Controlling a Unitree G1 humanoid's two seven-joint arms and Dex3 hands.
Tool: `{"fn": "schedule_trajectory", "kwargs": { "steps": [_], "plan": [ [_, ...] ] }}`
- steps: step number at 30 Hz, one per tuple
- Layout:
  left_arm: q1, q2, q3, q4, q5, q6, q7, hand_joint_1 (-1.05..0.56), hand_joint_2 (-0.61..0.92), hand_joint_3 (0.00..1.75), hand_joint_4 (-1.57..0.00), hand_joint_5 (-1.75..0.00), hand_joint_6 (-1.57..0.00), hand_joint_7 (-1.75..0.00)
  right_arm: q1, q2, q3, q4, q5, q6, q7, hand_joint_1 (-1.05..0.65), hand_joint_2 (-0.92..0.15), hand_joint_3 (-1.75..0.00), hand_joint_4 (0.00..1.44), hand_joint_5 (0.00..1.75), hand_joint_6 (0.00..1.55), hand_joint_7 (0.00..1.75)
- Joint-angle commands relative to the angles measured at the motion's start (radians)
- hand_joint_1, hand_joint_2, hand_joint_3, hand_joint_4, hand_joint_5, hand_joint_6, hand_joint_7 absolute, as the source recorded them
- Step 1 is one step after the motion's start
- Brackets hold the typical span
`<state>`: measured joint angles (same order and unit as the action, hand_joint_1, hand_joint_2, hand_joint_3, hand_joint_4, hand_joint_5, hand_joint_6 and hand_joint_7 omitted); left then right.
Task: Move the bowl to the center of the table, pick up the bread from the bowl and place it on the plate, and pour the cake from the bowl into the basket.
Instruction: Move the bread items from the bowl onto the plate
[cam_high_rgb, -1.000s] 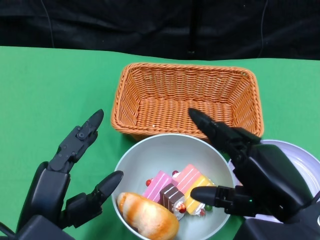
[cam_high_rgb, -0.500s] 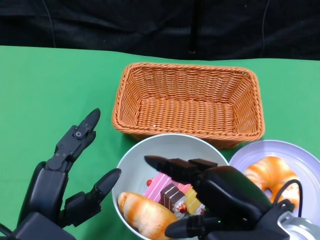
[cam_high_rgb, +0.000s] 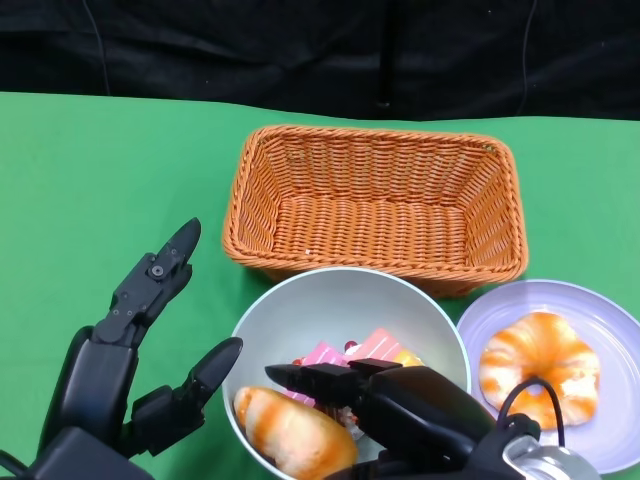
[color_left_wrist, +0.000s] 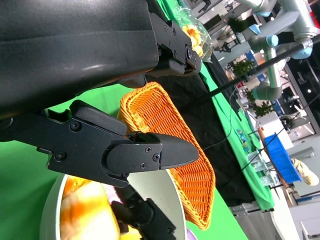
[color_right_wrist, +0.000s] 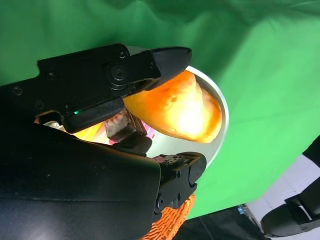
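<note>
Grey bowl (cam_high_rgb: 330, 300) held bread roll (cam_high_rgb: 290, 432), pink cake pieces (cam_high_rgb: 372, 347); wicker basket (cam_high_rgb: 375, 200) behind; lilac plate (cam_high_rgb: 600, 320) right.

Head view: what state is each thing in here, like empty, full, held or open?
Basket: upright, empty.
Bowl: upright, holds a bread roll and cake pieces.
Bread roll: lying in the bowl, not lifted.
Cake pieces: in the bowl.
Plate: holds one round bread.
Left hand: open, beside the bowl.
Right hand: open, over the bowl.

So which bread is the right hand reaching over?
The oblong bread in the bowl, under the right hand; the round swirled bread lies apart on the plate.
</note>
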<state>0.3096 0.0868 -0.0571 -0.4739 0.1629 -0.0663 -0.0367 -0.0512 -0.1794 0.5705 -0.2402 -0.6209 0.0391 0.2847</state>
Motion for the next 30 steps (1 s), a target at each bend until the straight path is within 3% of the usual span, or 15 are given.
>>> {"fn": "schedule_trajectory", "kwargs": {
  "steps": [1,5,7,9,10,14,15,16,17,18,22,26,30],
  "plan": [
    [0.009,0.000,0.004,-0.014,0.009,-0.003,0.009,-0.64,0.92,0.48,0.00,-0.64,-0.24,-0.01,-0.018,0.006,0.016,0.051,-0.016,-0.022,-0.023,-0.65,-0.92,-0.09,0.28,0.35,0.25,0.09],
    [0.008,-0.004,0.002,-0.015,0.009,-0.001,0.007,-0.64,0.92,0.48,0.00,-0.65,-0.24,-0.01,-0.027,0.019,0.030,0.104,-0.035,-0.066,-0.088,-0.54,-0.92,-0.12,0.34,0.41,0.34,0.13],
    [0.008,-0.006,0.002,-0.014,0.009,0.001,0.006,-0.64,0.92,0.47,0.00,-0.64,-0.24,-0.01,-0.028,0.028,0.035,0.137,-0.046,-0.106,-0.142,-0.42,-0.92,-0.14,0.45,0.49,0.46,0.18],
    [0.008,-0.009,0.001,-0.014,0.010,0.002,0.006,-0.64,0.92,0.47,0.00,-0.64,-0.24,-0.01,-0.029,0.036,0.035,0.165,-0.049,-0.143,-0.188,-0.26,-0.92,-0.16,0.58,0.99,0.69,0.24],
    [0.008,-0.010,0.002,-0.014,0.011,0.003,0.006,-0.64,0.92,0.46,0.00,-0.64,-0.24,-0.01,-0.029,0.037,0.034,0.174,-0.049,-0.154,-0.201,-0.24,-0.92,-0.17,0.58,1.10,0.74,0.24],
    [0.008,-0.012,0.002,-0.014,0.012,0.003,0.005,-0.64,0.92,0.46,0.00,-0.65,-0.24,-0.01,-0.031,0.039,0.032,0.188,-0.051,-0.172,-0.214,-0.21,-0.92,-0.17,0.58,1.21,0.78,0.23],
    [0.008,-0.013,0.001,-0.013,0.014,0.000,0.006,-0.64,0.92,0.46,0.00,-0.65,-0.24,-0.01,-0.029,0.048,0.030,0.211,-0.059,-0.218,-0.283,-0.21,-0.92,-0.17,0.58,1.22,0.79,0.23],
    [0.008,-0.014,0.001,-0.011,0.017,-0.002,0.008,-0.64,0.92,0.46,0.00,-0.65,-0.24,-0.01,-0.028,0.056,0.027,0.234,-0.067,-0.266,-0.350,-0.13,-0.77,-0.52,0.81,1.53,0.88,0.85],
    [0.008,-0.015,0.000,-0.010,0.020,-0.004,0.010,-0.64,0.92,0.45,-0.01,-0.65,-0.25,-0.01,-0.029,0.061,0.024,0.254,-0.074,-0.305,-0.404,-0.10,-0.60,-0.86,0.88,1.64,0.81,1.26],
    [0.008,-0.015,0.000,-0.010,0.022,-0.005,0.010,-0.64,0.92,0.45,-0.01,-0.66,-0.25,-0.01,-0.030,0.064,0.023,0.271,-0.080,-0.332,-0.440,-0.08,-0.47,-1.09,0.92,1.70,0.76,1.52],
    [0.009,-0.014,0.001,-0.011,0.026,-0.004,0.007,-0.64,0.92,0.45,-0.01,-0.66,-0.25,-0.01,-0.037,0.070,0.016,0.306,-0.094,-0.385,-0.505,-0.07,-0.36,-1.28,0.95,1.74,0.72,1.71],
    [0.009,-0.014,0.002,-0.011,0.021,-0.005,0.002,-0.63,0.92,0.45,0.00,-0.66,-0.25,-0.01,-0.045,0.083,-0.005,0.340,-0.101,-0.449,-0.600,-0.07,-0.34,-1.36,0.97,1.75,0.73,1.74],
    [0.010,-0.015,0.001,-0.013,0.021,-0.002,0.002,-0.63,0.92,0.46,0.00,-0.66,-0.25,-0.01,-0.050,0.086,-0.019,0.351,-0.108,-0.469,-0.628,-0.08,-0.30,-1.39,0.97,1.75,0.73,1.75]
  ]
}}
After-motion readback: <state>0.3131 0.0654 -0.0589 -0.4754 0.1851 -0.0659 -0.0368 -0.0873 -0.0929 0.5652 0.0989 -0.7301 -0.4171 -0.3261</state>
